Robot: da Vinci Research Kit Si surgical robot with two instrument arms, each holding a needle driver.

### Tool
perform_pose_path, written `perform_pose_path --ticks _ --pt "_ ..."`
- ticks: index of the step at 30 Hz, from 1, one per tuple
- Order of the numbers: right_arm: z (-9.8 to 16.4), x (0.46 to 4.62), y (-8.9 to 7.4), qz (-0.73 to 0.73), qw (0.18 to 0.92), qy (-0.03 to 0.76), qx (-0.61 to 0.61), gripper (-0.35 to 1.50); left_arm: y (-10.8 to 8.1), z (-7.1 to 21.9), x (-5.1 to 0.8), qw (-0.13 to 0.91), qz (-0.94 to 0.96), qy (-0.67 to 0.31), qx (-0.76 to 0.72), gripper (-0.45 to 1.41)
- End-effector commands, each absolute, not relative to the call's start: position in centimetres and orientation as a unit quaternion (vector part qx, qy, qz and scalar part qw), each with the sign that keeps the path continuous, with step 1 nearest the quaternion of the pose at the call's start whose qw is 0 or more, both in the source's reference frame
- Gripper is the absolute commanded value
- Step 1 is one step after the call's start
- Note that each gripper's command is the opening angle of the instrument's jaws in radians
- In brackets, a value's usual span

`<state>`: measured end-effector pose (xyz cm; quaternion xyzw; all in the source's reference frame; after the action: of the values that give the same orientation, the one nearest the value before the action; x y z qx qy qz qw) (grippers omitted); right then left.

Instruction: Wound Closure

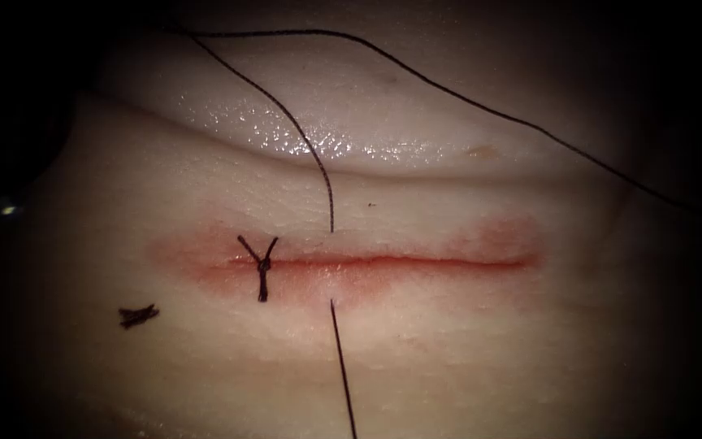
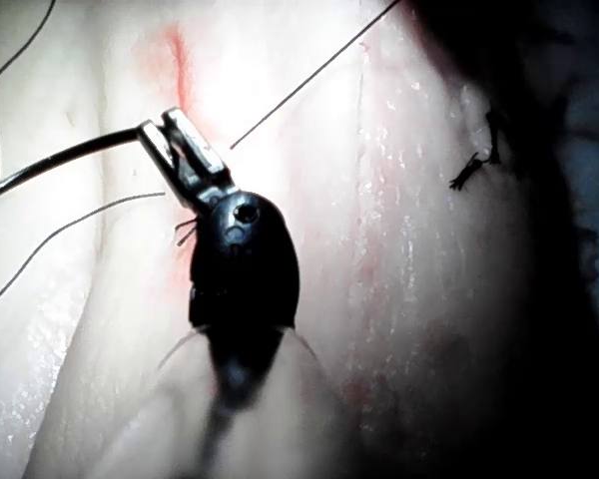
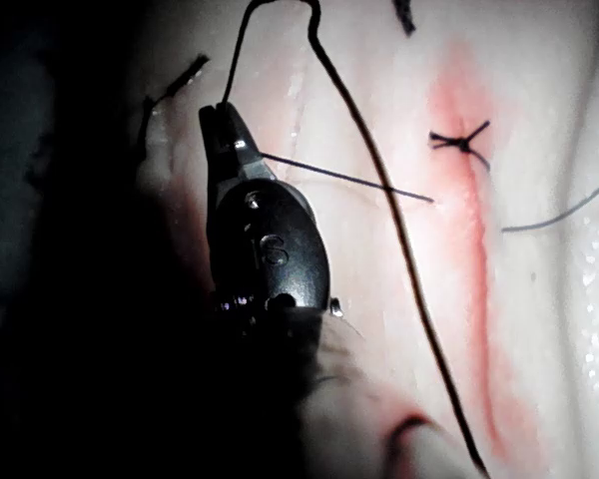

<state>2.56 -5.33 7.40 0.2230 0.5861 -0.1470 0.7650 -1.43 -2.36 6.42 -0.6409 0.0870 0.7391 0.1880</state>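
Right, up close first: my left tool (image 2: 180,150) has its jaws clamped on the needle (image 2: 70,160), gripping near one end, and the rest of the curve swings away from the jaws, out of the tissue (image 1: 448,349). My right tool (image 3: 220,118) is pinched shut on the thread (image 1: 343,366) at its very tip. Over the wound, the near stretch of tissue lies bare, with one cut end of thread (image 1: 138,315) lying loose well to the left. The thread comes up out of the tissue just on the near side of the cut (image 1: 432,262), and on the far side it goes in and climbs away. A tied knot (image 1: 263,265) sits on the cut towards its left end, just beside the new stitch. Red fluid (image 1: 505,236) stains both lips along the line. Rightward the cut runs unstitched. Beyond, a wet, shiny fold (image 1: 327,138) rises, and a long arc of thread crosses it into the dark.
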Motion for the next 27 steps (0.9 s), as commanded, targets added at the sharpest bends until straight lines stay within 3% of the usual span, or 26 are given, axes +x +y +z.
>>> perform_pose_path --ticks 1,2,3,5,7,14,27 --pt "7.4 2.61 -5.4 -0.146 0.761 0.592 0.224 -0.35 -2.4 6.5 -1.5 0.187 0.738 0.086 -0.642 -0.45" --pt "7.4 2.61 -5.4 -0.139 0.757 0.599 0.221 -0.35 -2.4 6.5 -1.52 0.186 0.739 0.085 -0.642 -0.45" --pt "7.4 2.62 -5.4 -0.133 0.755 0.604 0.218 -0.06 -2.4 6.5 -1.52 0.186 0.738 0.086 -0.643 -0.45" --pt "7.5 2.68 -5.2 -0.087 0.764 0.613 0.179 1.27 -2.4 6.5 -1.54 0.186 0.737 0.085 -0.644 -0.45" --pt "7.6 2.72 -5.0 -0.058 0.769 0.618 0.154 1.42 -2.4 6.5 -1.55 0.185 0.737 0.085 -0.644 -0.45" --pt "8.2 2.79 -4.4 -0.023 0.784 0.611 0.103 1.47 -2.5 6.5 -1.55 0.184 0.736 0.086 -0.645 -0.45" --pt "9.1 3.06 -4.1 -0.006 0.81 0.584 0.061 1.38 -2.5 6.5 -1.55 0.183 0.736 0.086 -0.646 -0.45"
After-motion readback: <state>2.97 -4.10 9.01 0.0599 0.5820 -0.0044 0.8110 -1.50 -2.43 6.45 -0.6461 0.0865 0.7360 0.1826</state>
